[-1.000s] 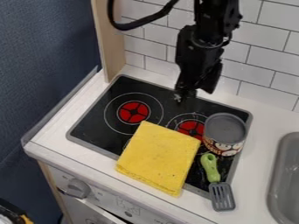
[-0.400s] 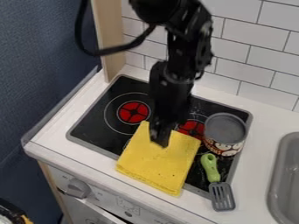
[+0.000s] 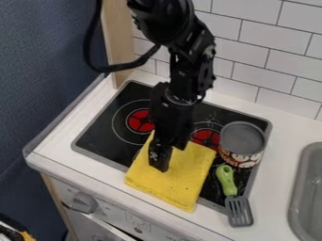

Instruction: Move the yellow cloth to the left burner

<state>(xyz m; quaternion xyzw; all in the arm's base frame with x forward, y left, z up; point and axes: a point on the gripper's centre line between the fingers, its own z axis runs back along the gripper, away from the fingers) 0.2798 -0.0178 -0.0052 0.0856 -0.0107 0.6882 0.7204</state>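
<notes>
The black gripper (image 3: 161, 162) hangs over the upper left part of the yellow cloth (image 3: 179, 181), hiding some of it. Folded into a rough square, the cloth lies flat across the front of the black stovetop and over its front edge onto the white counter. Up and to the left of the cloth is the left burner (image 3: 140, 121), a red disc inside a white ring, with its right side partly behind the arm.
A grey-topped can (image 3: 242, 139) stands on the stovetop's right side, near the right red burner (image 3: 205, 137). Below it lies a green-handled spatula (image 3: 237, 210). A grey sink (image 3: 308, 188) is at the right edge, a tiled wall (image 3: 277, 61) behind.
From the back of the stovetop, the gripper has come down and to the left, over the cloth. The cloth, can and spatula have kept their places.
</notes>
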